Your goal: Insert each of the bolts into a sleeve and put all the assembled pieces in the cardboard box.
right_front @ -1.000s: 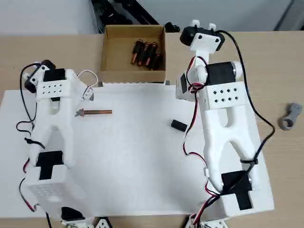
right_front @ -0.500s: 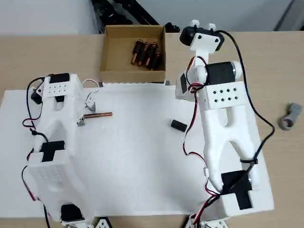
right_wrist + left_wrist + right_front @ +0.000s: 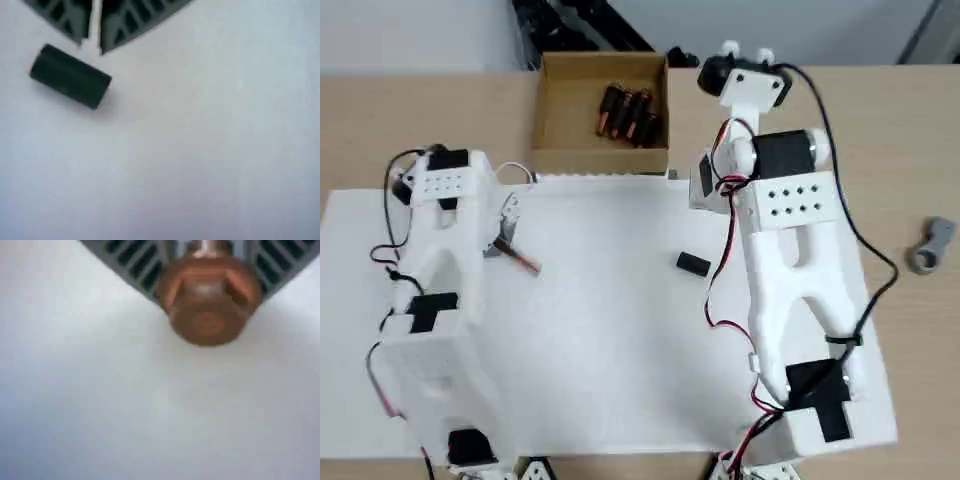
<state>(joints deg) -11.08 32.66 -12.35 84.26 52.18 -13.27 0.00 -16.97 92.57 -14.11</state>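
The copper-coloured metal bolt (image 3: 207,300), clamped by the left gripper (image 3: 503,246), is now swung from level to diagonal. The right gripper (image 3: 93,42) is seen almost closed, empty, beside the black cylindrical sleeve (image 3: 70,76).

White left arm (image 3: 438,262) and right arm (image 3: 798,262), black servos (image 3: 818,384), red-and-black cables (image 3: 729,235), dark ribbed pincer fingers (image 3: 135,12).

High view: fixed, looking down over the whole desk (image 3: 900,130). Wrist views: close above the sheet (image 3: 620,350); right shares the sleeve (image 3: 70,76) with high.
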